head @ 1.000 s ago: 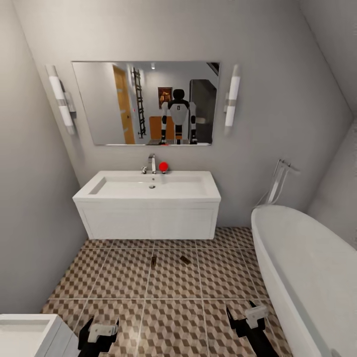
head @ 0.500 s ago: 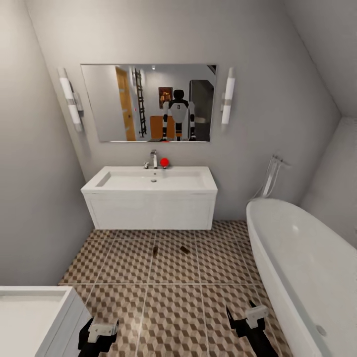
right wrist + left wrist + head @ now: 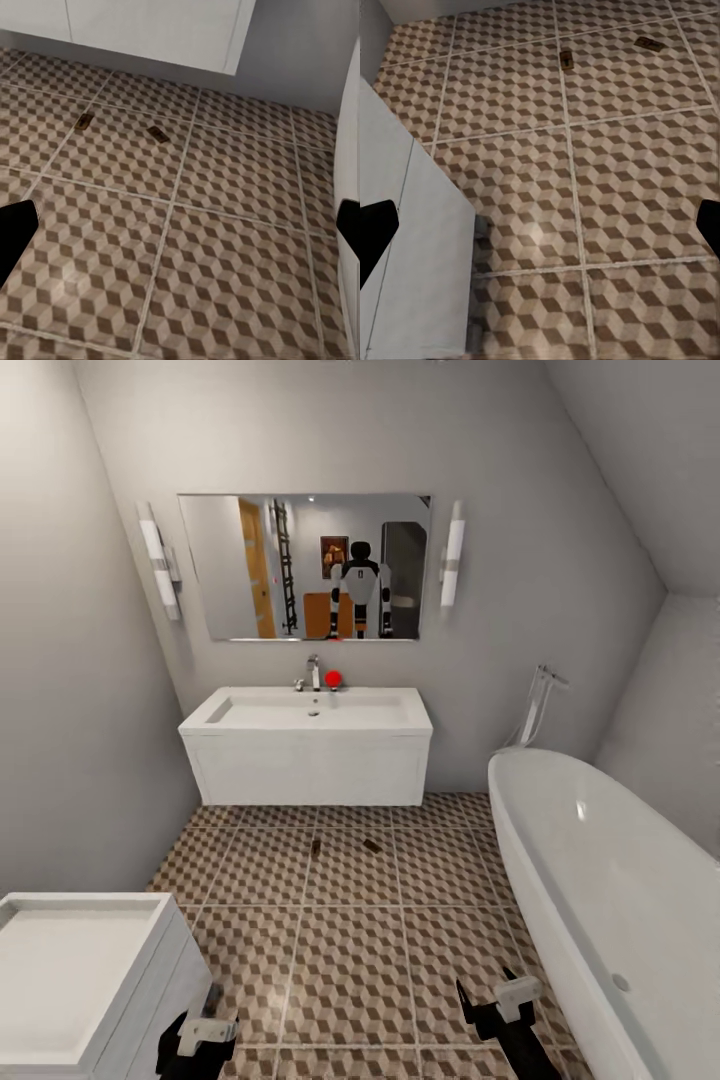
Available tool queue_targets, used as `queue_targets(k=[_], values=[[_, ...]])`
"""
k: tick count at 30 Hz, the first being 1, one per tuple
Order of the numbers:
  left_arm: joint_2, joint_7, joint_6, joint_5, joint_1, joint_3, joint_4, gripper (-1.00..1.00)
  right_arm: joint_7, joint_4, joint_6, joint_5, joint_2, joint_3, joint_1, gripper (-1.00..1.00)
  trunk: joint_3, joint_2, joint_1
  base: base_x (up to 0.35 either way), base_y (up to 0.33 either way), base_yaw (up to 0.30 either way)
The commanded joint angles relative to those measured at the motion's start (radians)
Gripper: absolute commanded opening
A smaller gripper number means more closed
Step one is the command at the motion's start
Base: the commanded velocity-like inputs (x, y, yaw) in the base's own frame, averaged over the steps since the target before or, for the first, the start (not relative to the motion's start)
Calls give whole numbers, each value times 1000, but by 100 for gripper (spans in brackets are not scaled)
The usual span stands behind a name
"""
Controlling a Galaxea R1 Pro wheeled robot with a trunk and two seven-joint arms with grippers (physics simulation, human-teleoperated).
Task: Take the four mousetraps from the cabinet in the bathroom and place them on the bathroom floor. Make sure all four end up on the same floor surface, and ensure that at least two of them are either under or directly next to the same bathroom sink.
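Two mousetraps (image 3: 316, 847) (image 3: 372, 846) on bathroom floor (image 3: 350, 960), before bathroom sink (image 3: 310, 712).

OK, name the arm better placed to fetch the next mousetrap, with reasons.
Neither clearly. Both the left gripper and right gripper are open and empty. Two mousetraps lie on the bathroom floor by the bathroom sink.

The 2 mousetraps (image 3: 315, 847) (image 3: 372, 846) on the bathroom floor (image 3: 350, 960) are too small to show wire parts.

black claws (image 3: 497, 1010), white wrist housings
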State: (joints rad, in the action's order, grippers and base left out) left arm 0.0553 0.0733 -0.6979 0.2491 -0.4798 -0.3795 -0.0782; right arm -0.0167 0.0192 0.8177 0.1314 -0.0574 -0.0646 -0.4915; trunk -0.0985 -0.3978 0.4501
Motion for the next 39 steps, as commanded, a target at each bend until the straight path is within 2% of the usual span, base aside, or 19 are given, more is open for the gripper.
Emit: queue_targets(k=[1, 8, 14, 39], values=[[-1, 5, -4, 3, -2, -9, -3, 100, -2, -1, 3, -4, -1, -6, -1, 100, -2, -2, 0, -339, 0, 0], [-1, 5, -2, 3, -2, -9, -3, 100, -2, -1, 3, -4, 0, -6, -1, 100, -2, -2, 0, -290, 0, 0], [0, 5, -2, 4, -2, -9, -3, 100, -2, -1, 3, -4, 1, -6, -1, 100, -2, -2, 0, -69, 0, 74], [0, 5, 0, 4, -1, -9, -3, 100, -2, -1, 3, -4, 2, -6, -1, 100, -2, -2, 0, -4, 0, 242]])
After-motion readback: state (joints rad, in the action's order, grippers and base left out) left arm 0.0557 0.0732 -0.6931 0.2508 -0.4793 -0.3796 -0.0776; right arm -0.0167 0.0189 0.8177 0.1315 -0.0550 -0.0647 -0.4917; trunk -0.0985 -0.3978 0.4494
